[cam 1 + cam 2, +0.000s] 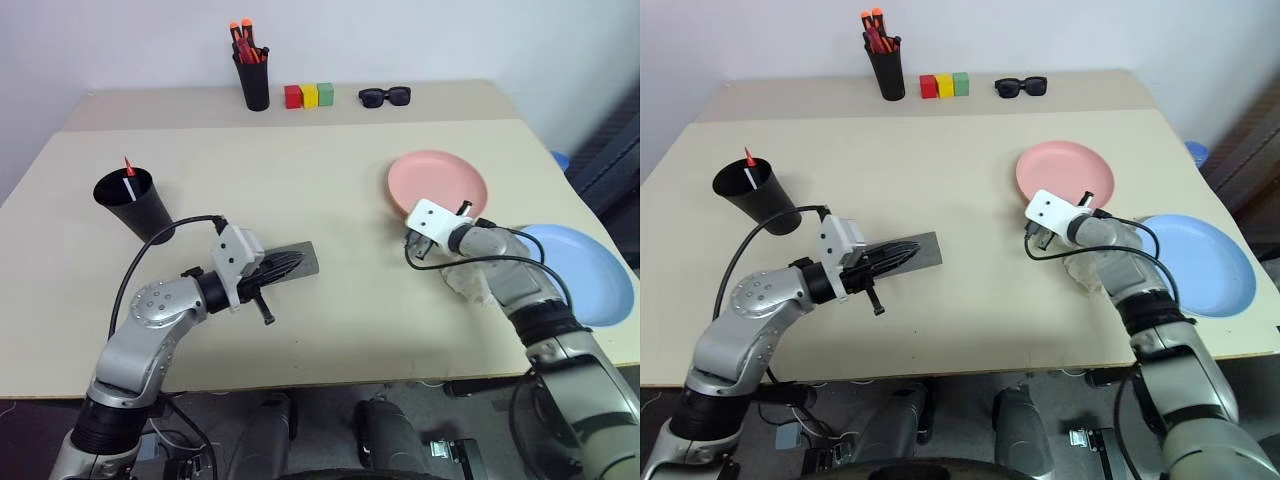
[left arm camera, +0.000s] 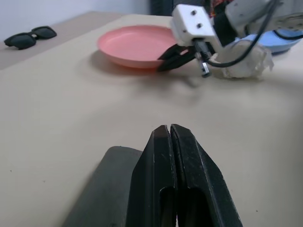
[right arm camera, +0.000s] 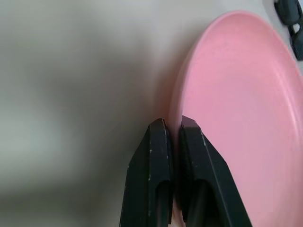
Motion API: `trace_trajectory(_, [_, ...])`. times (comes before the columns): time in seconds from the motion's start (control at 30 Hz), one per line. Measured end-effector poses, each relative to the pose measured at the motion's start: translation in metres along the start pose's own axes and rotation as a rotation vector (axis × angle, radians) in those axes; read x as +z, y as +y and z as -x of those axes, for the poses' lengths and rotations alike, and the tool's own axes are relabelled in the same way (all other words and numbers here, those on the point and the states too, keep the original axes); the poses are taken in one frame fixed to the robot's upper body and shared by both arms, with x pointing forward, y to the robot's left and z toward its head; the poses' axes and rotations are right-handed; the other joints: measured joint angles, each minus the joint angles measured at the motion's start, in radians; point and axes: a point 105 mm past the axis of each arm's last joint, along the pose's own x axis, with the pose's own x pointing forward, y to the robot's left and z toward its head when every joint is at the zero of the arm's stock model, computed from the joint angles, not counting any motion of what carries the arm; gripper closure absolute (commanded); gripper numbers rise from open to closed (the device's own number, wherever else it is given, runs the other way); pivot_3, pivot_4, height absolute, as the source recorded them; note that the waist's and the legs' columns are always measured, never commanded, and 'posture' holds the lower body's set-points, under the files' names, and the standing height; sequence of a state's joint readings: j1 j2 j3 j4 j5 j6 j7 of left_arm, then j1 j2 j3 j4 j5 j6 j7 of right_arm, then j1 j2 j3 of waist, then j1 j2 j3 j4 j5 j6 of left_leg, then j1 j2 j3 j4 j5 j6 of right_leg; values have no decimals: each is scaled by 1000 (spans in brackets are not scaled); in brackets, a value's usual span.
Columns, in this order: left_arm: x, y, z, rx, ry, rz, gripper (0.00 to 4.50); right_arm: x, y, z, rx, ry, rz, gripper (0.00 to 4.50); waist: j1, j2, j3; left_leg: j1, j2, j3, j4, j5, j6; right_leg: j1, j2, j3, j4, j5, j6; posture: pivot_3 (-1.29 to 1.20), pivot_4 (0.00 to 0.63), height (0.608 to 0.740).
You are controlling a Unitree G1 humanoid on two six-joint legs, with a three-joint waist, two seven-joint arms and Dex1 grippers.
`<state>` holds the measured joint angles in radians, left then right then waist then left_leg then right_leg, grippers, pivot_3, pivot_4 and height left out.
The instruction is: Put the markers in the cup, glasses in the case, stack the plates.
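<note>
My right gripper (image 3: pixel 173 125) is shut on the near rim of the pink plate (image 1: pixel 440 180), at the table's right side. The light blue plate (image 1: pixel 585 270) lies apart from it, nearer the right edge. My left gripper (image 2: pixel 169 127) is shut and holds nothing; it hovers level over the closed grey case (image 1: pixel 930 252) at centre left. The black cup (image 1: pixel 135 205) stands at the far left with one marker (image 1: pixel 129 178) poking out of it, white with a red tip. The glasses lie at the back of the table.
At the back of the table (image 1: pixel 330 330) stand a black pen holder (image 1: pixel 255 85) with orange-capped pens, three coloured blocks (image 1: pixel 308 95) and black sunglasses (image 1: pixel 385 96). A crumpled whitish wad (image 2: pixel 244 61) sits under my right wrist.
</note>
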<state>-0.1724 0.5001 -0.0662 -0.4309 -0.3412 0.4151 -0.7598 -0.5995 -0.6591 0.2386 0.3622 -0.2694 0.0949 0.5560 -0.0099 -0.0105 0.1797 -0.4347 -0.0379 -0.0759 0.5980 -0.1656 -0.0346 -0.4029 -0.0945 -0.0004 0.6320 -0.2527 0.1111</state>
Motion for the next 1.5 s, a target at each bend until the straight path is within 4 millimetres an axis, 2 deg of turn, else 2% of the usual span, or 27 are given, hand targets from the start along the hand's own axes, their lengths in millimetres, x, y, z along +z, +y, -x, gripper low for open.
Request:
trace_trajectory(0.1, [1, -7, -10, -33, -23, 5, 4500, 3, -21, 31, -41, -8, 22, 4474, 3, 0, 0, 0, 0, 0, 0, 0, 0, 0, 0, 0, 0, 0, 0, 0, 150, 740])
trace_trajectory(0.17, [2, -10, -17, -58, -43, 7, 4500, 2, -35, 59, -68, -9, 11, 4474, 6, 0, 0, 0, 0, 0, 0, 0, 0, 0, 0, 0, 0, 0, 0, 0, 150, 740])
trace_trajectory(0.27, [0, -16, -28, -113, -50, -1, 4500, -12, -46, 106, -81, 41, -27, 4474, 18, 1, 0, 0, 1, 0, 0, -1, 1, 1, 0, 0, -1, -1, 0, 0, 150, 740])
trace_trajectory(0.37, [-4, -18, -36, -160, -51, -17, 4500, -39, -38, 146, -56, 141, -90, 4474, 25, 1, 0, 1, 1, 0, 1, -1, 1, 3, 0, -1, -2, -1, -1, 0, 150, 740])
trace_trajectory(0.53, [-5, -18, -45, -209, -69, -38, 4500, -73, -7, 180, 0, 290, -175, 4474, 19, 2, -1, 3, 1, 3, 2, -1, 2, 4, -1, 0, -3, -2, -2, 0, 150, 740])
trace_trajectory(0.67, [-6, -21, -47, -230, -79, -37, 4500, -84, 2, 183, -9, 328, -227, 4474, 14, 4, -2, 5, 2, 4, 2, -2, 3, 6, -2, 1, -3, -2, -2, 0, 150, 740])
trace_trajectory(0.8, [-5, -22, -48, -233, -86, -29, 4500, -87, 2, 183, -17, 327, -254, 3056, 22, 4, -2, 5, 2, 4, 2, -2, 3, 6, -2, 1, -3, -2, -2, 0, 150, 740])
trace_trajectory(0.93, [-4, -19, -45, -214, -92, -21, 4500, -84, 0, 179, -18, 303, -258, 937, 22, 4, -2, 5, 2, 4, 2, -2, 3, 7, -2, 1, -3, -2, -2, 0, 150, 740])
trace_trajectory(1.07, [-2, -20, -42, -205, -98, -28, 4500, -70, -6, 173, -13, 218, -302, 937, 22, 4, -2, 5, 2, 4, 2, -2, 3, 7, -2, 1, -3, -2, -2, 0, 150, 740])
trace_trajectory(1.17, [-3, -20, -43, -198, -93, -21, 4500, -53, -2, 165, 8, 111, -411, 937, 22, 4, -2, 5, 2, 3, 2, -2, 3, 8, -2, 1, -3, -2, -2, 0, 150, 740])
trace_trajectory(1.3, [1, -21, -43, -196, -102, -22, 4500, -38, 15, 147, 52, 34, -520, 937, 22, 4, -2, 5, 2, 3, 2, -2, 3, 8, -2, 1, -4, -2, -2, 0, 150, 740])
trace_trajectory(1.43, [0, -21, -44, -196, -99, -15, 4500, -35, 36, 129, 85, 44, -544, 937, 23, 4, -2, 5, 2, 3, 2, -2, 3, 8, -3, 1, -4, -3, -2, 0, 150, 740])
trace_trajectory(1.5, [1, -22, -44, -196, -102, -13, 4500, -38, 39, 122, 71, 68, -538, 937, 22, 4, -2, 5, 2, 3, 2, -2, 3, 8, -3, 1, -4, -3, -2, 0, 150, 740])
